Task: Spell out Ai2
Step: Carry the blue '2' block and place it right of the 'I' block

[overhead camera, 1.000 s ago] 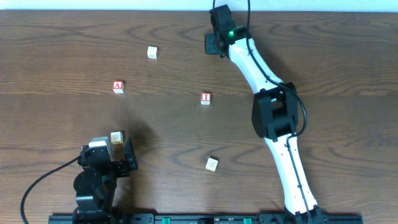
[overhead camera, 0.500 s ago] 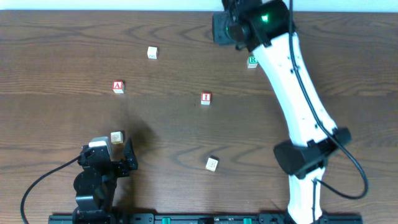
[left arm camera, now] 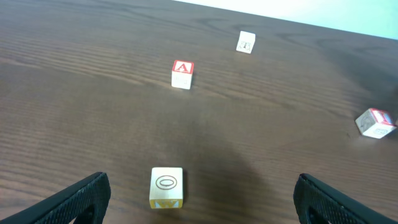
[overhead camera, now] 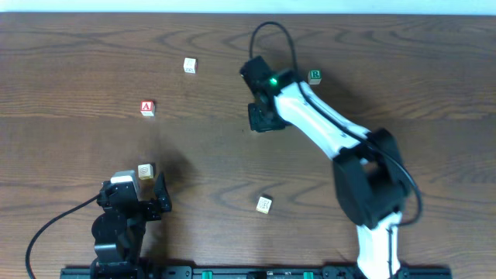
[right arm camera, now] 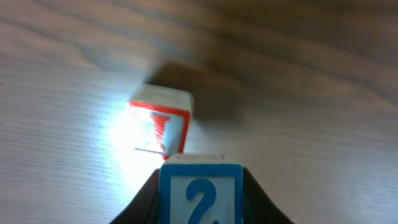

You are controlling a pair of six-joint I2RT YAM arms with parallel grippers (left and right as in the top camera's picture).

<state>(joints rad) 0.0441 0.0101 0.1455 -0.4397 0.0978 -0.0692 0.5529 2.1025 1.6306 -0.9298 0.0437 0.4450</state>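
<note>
My right gripper (overhead camera: 262, 116) is shut on a blue "2" block (right arm camera: 200, 193) and holds it just above and beside the red "I" block (right arm camera: 160, 121). In the overhead view the gripper hides both blocks. The "I" block also shows at the right edge of the left wrist view (left arm camera: 375, 122). The red "A" block (overhead camera: 147, 108) lies at the left and shows in the left wrist view (left arm camera: 181, 73). My left gripper (overhead camera: 143, 186) is open and empty at the near left.
A yellow "O" block (left arm camera: 166, 185) lies between the left fingers, also seen overhead (overhead camera: 145, 170). A green "R" block (overhead camera: 315, 76) lies at the far right, a pale block (overhead camera: 190, 65) at the far left, and another pale block (overhead camera: 264, 204) near the front.
My right arm swung from the far edge of the table down to the middle, over the "I" block. The "R" block came into view. The left arm has not moved.
</note>
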